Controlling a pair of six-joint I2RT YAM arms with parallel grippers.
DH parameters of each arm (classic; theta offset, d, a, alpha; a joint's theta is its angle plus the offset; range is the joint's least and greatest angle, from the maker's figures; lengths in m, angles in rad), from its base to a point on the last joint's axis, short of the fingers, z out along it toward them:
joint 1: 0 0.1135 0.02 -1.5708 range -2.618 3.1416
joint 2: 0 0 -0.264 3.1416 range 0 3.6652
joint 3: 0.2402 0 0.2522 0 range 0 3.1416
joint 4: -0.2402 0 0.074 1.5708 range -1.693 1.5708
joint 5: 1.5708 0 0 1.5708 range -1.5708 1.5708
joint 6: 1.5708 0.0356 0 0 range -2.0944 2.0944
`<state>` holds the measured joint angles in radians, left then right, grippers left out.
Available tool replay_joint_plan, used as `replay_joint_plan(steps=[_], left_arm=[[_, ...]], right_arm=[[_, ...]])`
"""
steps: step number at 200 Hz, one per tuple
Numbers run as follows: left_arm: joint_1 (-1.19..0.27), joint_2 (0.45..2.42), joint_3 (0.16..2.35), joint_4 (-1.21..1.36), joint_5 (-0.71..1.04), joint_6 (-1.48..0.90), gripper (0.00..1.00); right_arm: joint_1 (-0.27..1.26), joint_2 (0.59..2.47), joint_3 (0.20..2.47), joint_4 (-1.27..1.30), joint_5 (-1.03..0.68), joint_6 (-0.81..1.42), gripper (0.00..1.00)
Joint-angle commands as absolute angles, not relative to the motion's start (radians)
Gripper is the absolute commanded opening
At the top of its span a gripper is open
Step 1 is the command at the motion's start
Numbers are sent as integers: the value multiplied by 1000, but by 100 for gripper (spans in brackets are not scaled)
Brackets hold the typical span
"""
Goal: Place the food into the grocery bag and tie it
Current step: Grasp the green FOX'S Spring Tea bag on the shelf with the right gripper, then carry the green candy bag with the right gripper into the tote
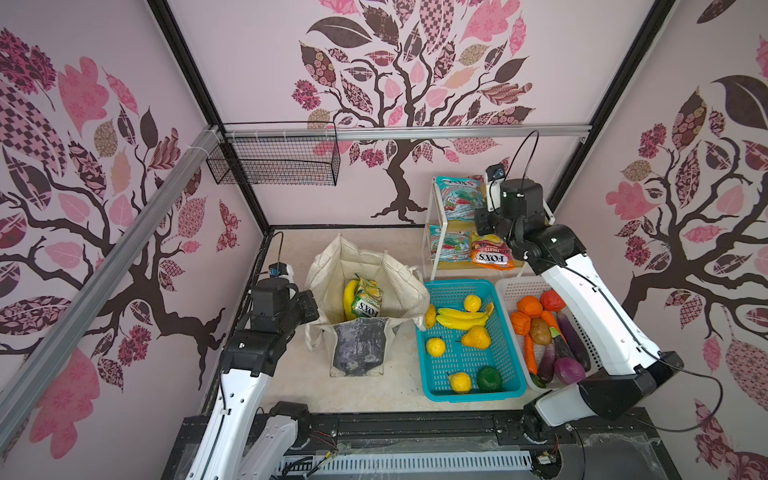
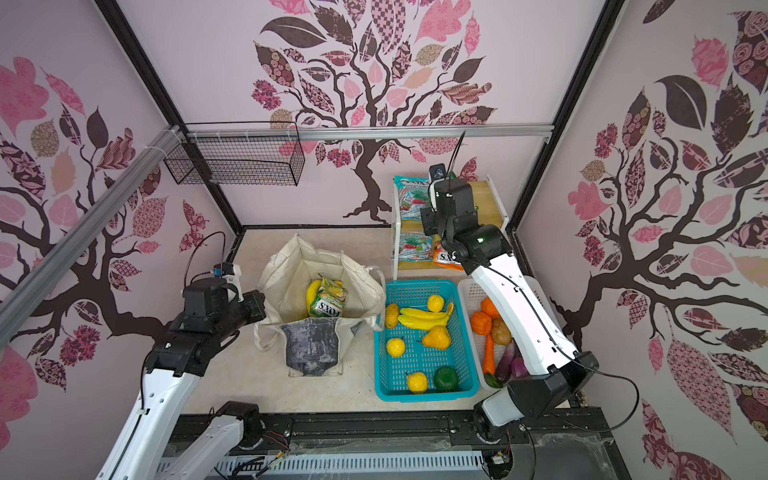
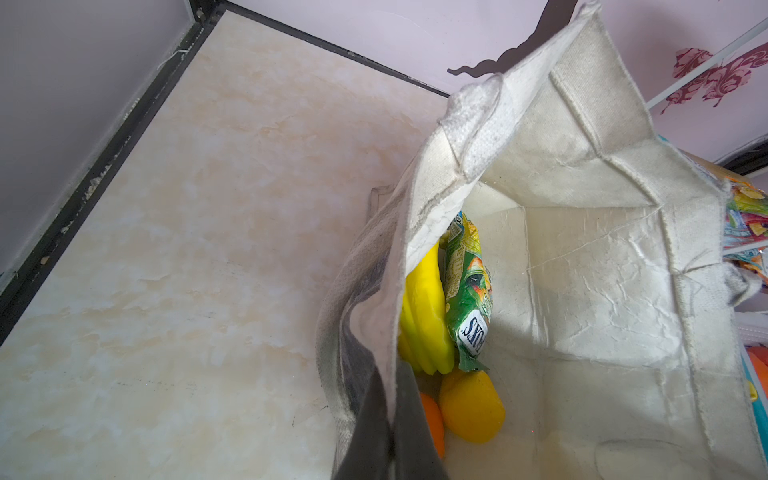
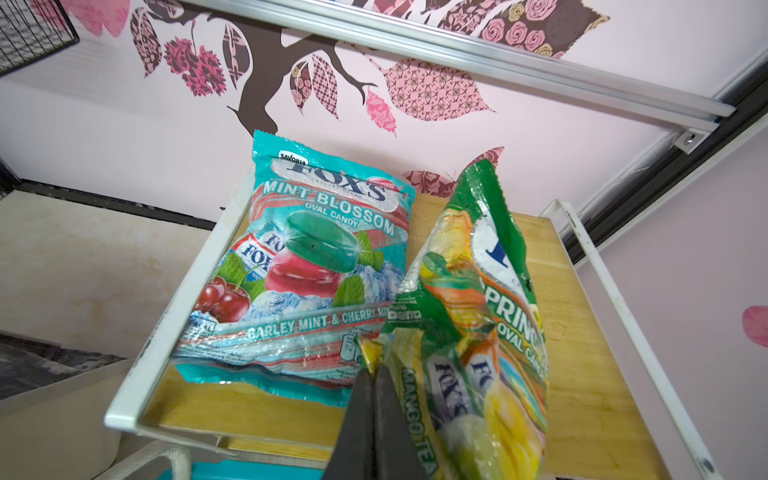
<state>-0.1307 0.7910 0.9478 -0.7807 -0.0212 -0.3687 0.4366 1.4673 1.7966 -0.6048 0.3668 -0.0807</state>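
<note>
Here the bag point(image 1: 365, 257) stands open in the middle of the table point(image 1: 291, 386), its mouth facing up. Inside lie bananas point(image 1: 350, 297) with a bagged packet point(image 1: 368, 301) leaning on them. The left wrist view also shows a yellow piece point(image 3: 471, 409) and an orange piece point(image 3: 432, 419) lower down.

The left gripper point(image 1: 309, 305) sits at the bag's left rim, clenched. It appears to pinch the cloth there, though its dark fingers blend with the bag's grey panel in the wrist view.

The right gripper point(image 4: 371, 376) is at the far right, over the top tier of the shelf point(image 4: 590, 332). Its fingers are pressed together on an edge of a green packet point(image 4: 478, 311), which stands tilted rather than flat. Just left of it a teal packet point(image 4: 316, 266) lies on the same tier.

Nearer than the shelf and right of the bag, a teal basket point(image 1: 457, 286) holds more fruit. A white basket point(image 1: 509, 286) beside it holds vegetables, partly hidden by the right arm point(image 1: 594, 316).
</note>
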Motion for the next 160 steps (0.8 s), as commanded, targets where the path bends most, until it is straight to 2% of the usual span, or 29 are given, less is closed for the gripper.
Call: replay_joint_plan(steps=[1,50,160], left_arm=[[-126,787,933,-773,-22,-360,0],[-126,785,934,-772,-17,-359,0],[-126,784,934,-768,-11,-359,0]], right_arm=[[441,1379,1848,-597,319,-40,0],[442,1377,1919,-668,305,-14,0],[442,1259,1972,-757,-12,125,0]])
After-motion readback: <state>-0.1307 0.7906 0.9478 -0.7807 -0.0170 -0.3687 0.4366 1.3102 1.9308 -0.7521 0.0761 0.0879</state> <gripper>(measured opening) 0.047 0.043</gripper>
